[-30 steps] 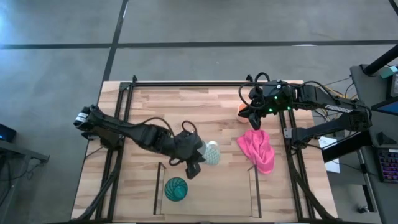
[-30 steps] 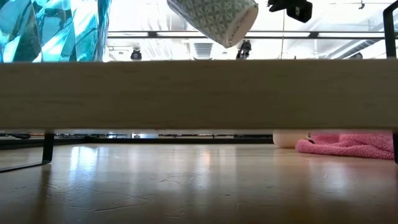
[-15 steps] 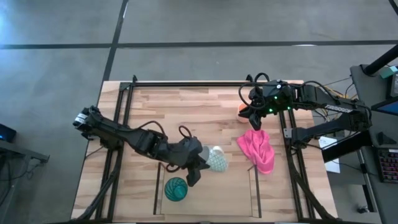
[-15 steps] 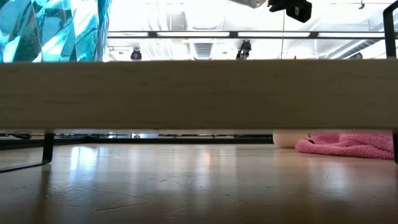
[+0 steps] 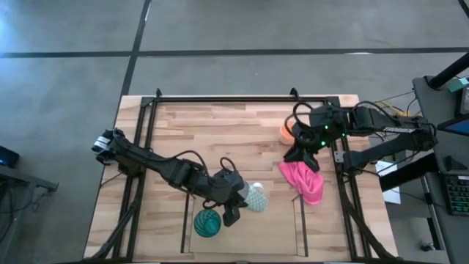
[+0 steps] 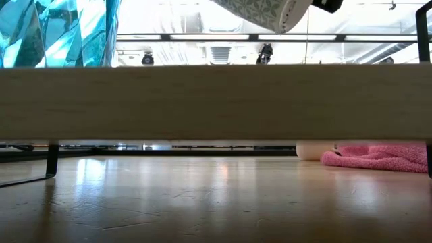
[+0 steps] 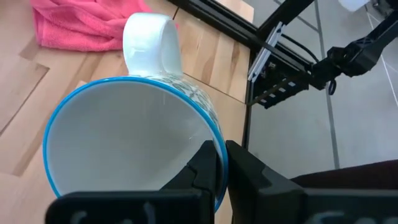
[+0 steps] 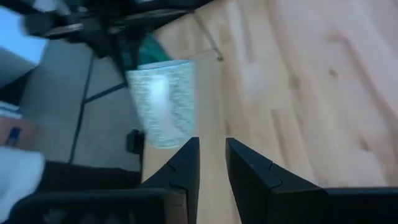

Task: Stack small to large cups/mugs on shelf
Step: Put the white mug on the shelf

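Note:
My left gripper (image 5: 240, 204) is shut on a white patterned mug (image 5: 254, 196) with a blue rim, held above the shelf bay (image 5: 271, 227) between two thin dark panels. The mug also shows at the top of the low view (image 6: 263, 10). A teal ribbed tumbler (image 5: 207, 222) stands on its base at the bay's left end. An orange mug (image 5: 286, 132) stands at the far right of the table. My right gripper (image 5: 297, 154) hovers just near of the orange mug, over the pink cloth's far edge, fingers a narrow gap apart with nothing between them (image 8: 212, 149). My left gripper pinches the mug's rim wall (image 7: 213, 134), one finger inside the mug and one outside, on the side away from the handle (image 7: 152, 40). The fingers come from the table's left. The mug is lifted clear and tipped over, its mouth toward the gripper.
A pink cloth (image 5: 304, 180) lies bunched at the right, by the bay's right panel (image 5: 299, 220). Black frame rails (image 5: 220, 99) run along the table's far and side edges. The light wood board (image 6: 216, 101) crosses the low view.
My left gripper has carried the white mug toward the table's near edge and a little right, down toward the bay beside the teal tumbler, the mug still clear of the table. My right gripper has drawn back from the orange mug toward the near edge, over the pink cloth.

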`<state>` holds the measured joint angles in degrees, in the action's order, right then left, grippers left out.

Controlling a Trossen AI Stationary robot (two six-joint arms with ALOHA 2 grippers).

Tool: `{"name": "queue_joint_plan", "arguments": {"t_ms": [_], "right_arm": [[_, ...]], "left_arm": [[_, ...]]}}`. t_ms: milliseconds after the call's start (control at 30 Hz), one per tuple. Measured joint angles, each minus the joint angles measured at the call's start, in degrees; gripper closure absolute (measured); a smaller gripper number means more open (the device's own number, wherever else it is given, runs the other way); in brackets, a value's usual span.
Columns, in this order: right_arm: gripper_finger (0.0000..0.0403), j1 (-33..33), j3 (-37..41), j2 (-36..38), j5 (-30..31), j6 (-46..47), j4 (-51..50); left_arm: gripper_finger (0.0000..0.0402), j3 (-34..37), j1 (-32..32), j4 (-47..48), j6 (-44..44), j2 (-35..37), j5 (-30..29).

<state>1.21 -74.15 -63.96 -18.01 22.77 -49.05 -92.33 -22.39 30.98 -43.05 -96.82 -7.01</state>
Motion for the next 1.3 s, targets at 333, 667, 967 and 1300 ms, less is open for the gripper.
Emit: {"name": "queue_joint_plan", "arguments": {"t_ms": [333, 667, 967, 1300], "right_arm": [[0.033, 8.0, 6.6, 0.0, 4.5, 6.5, 17.4], [0.0335, 11.1, 16.3, 0.0, 4.6, 13.0, 33.3], [0.0335, 11.1, 18.0, 0.0, 9.6, 13.9, 37.3], [0.0335, 11.2, 13.8, 0.9, 9.0, 12.9, 30.4]], "left_arm": [[0.0398, 0.0, 0.0, 0.6, 1.1, 0.0, 1.1], [0.0398, 0.0, 0.0, 2.1, 4.9, 0.0, 3.2], [0.0398, -1.0, -0.1, 2.6, 6.3, -0.3, 4.9], [0.0398, -14.5, -0.5, 9.4, 7.9, -9.1, 5.1]]}}
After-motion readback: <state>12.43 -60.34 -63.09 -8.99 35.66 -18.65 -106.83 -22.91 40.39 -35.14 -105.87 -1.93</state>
